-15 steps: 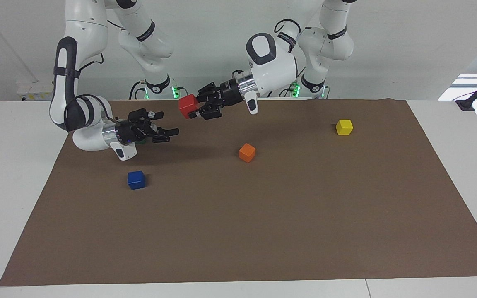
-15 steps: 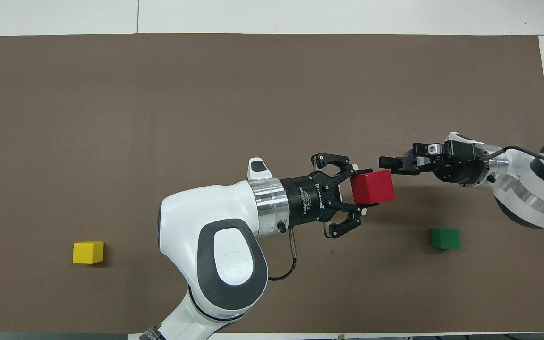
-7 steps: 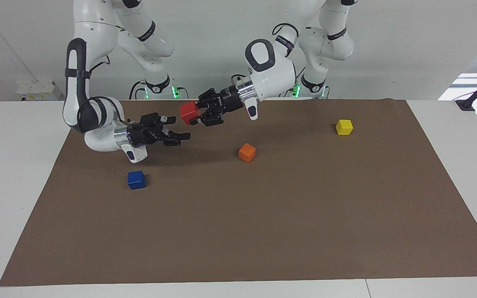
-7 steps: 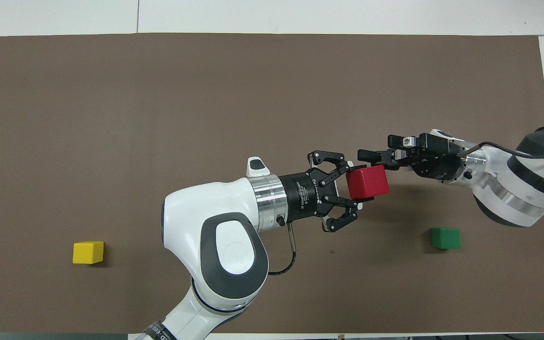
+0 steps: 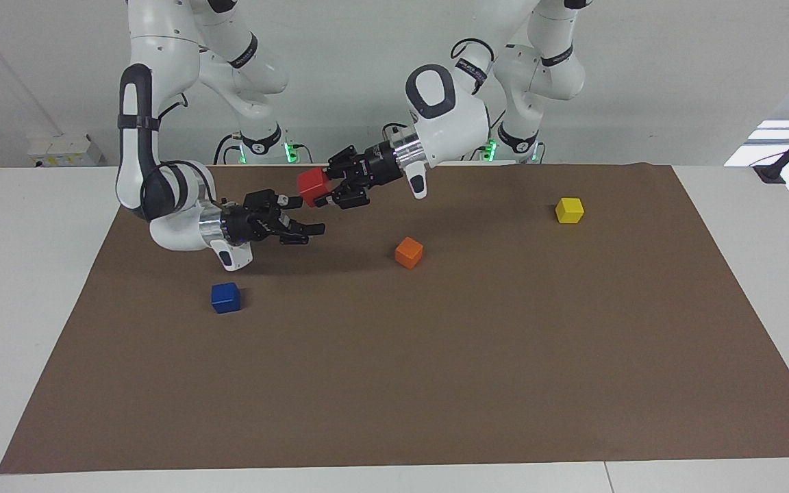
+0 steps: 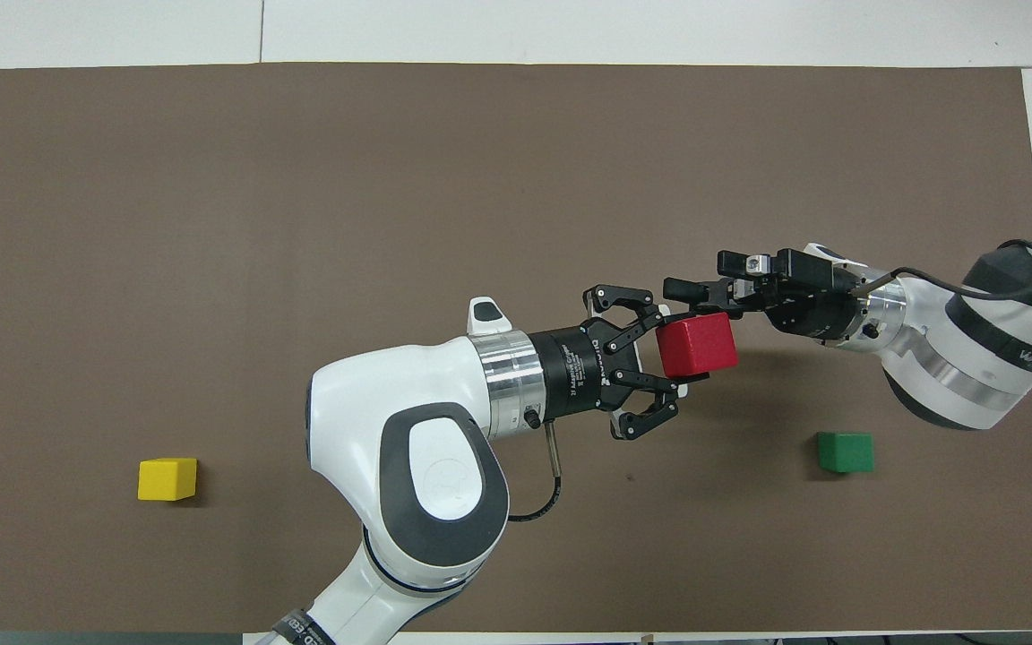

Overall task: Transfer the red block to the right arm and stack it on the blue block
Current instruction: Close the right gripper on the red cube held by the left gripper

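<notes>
**Red block held in the air between the two grippers**

The left gripper [image 5: 321,190] is clamped on the red block [image 5: 311,185], holding it up over the brown mat [image 5: 435,356] that covers the table [image 5: 24,274], near the robots' end. Its black body carries white lettering in the overhead view; "2F" and "Gripper" seem to be there, the rest is too small to read. The right arm [image 5: 161,198] has grey writing on its wrist band [image 6: 1031,358] that starts with a "V" and cannot be read further.

The right gripper [image 5: 305,229] hangs in the air just beside the red block, its fingers parted, one fingertip [image 6: 679,288] lying along the block's upper edge in the overhead view. Whether it touches the block cannot be told.

The blue block [image 5: 225,297] rests on the mat toward the right arm's end of the table, farther from the robots than the right gripper's wrist. The orange block [image 5: 408,252] sits near the middle of the mat, the yellow block [image 5: 569,209] toward the left arm's end. A green block [image 6: 846,451] lies close to the robots at the right arm's end, seen only from overhead
</notes>
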{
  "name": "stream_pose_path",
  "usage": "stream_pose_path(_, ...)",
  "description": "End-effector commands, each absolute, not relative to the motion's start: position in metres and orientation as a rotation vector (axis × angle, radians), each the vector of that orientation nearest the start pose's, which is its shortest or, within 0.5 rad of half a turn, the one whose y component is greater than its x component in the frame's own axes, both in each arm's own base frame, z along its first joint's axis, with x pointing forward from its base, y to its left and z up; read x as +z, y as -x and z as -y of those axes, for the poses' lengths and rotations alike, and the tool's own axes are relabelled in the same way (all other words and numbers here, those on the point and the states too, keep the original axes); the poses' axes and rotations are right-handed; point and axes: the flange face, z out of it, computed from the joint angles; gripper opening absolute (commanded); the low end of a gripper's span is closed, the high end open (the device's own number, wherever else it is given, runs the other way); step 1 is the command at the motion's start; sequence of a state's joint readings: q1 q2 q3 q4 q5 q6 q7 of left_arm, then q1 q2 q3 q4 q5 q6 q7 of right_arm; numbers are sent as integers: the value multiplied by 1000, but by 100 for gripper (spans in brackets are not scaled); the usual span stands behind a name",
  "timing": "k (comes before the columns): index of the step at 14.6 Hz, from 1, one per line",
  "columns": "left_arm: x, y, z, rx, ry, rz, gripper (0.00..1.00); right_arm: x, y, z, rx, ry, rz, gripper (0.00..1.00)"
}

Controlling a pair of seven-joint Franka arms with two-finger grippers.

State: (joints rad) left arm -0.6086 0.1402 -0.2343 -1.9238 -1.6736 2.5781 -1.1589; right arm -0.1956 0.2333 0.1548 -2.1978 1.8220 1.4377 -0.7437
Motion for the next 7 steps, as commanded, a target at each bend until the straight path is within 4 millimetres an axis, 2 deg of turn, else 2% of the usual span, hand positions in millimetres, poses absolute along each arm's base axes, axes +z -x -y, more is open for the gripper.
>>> stream_pose_path(1,464,-434,449,-943,-1341,-1507,0,355,-540,-95,-66,1259,-170,100)
stream_pose_path(7,464,-437,446,-935,-1340,-1509,0,356,-535,-95,-68,1272,-158,100)
